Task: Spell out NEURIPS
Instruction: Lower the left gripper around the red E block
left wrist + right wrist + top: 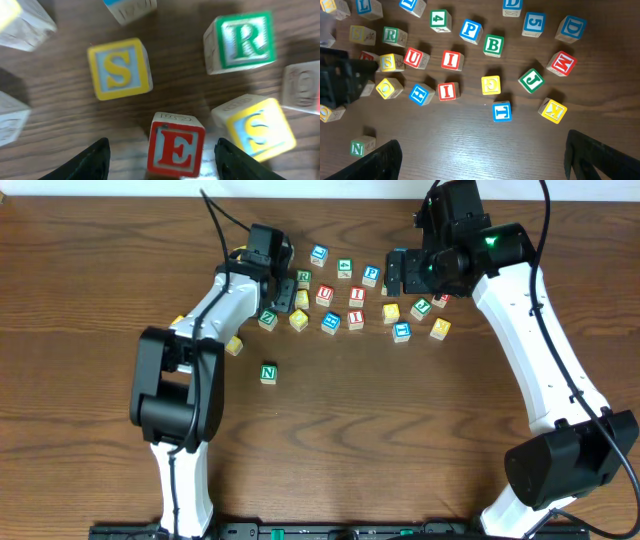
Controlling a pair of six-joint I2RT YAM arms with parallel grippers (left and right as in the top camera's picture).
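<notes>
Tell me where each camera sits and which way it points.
Overhead: fixed above the table, looking straight down; the left arm and right arm both show.
Left wrist: on the left arm, looking down past the left gripper at the red E cube; both dark fingertips show.
Right wrist: on the right arm, looking down over the scattered cubes; the right gripper shows at the bottom corners.
Shared: the green R cube appears in all three; the green N cube in overhead and right wrist.
</notes>
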